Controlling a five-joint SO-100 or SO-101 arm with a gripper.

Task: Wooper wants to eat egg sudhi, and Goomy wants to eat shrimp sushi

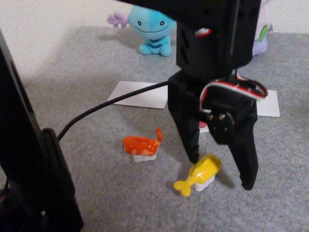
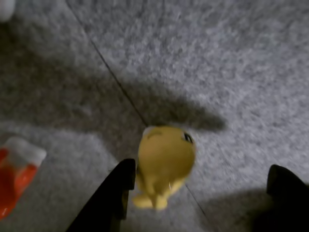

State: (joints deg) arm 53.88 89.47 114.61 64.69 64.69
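Gripper low centre-right of fixed view, fingers partly open, gripping nothing.
Egg sushi lies on grey carpet between fingers, near one; shrimp sushi to its left; Wooper top centre.

The black arm reaches steeply down, its end effector pointing at the floor with both fingers partly open, one fingertip low at left in the wrist view, the other at right.
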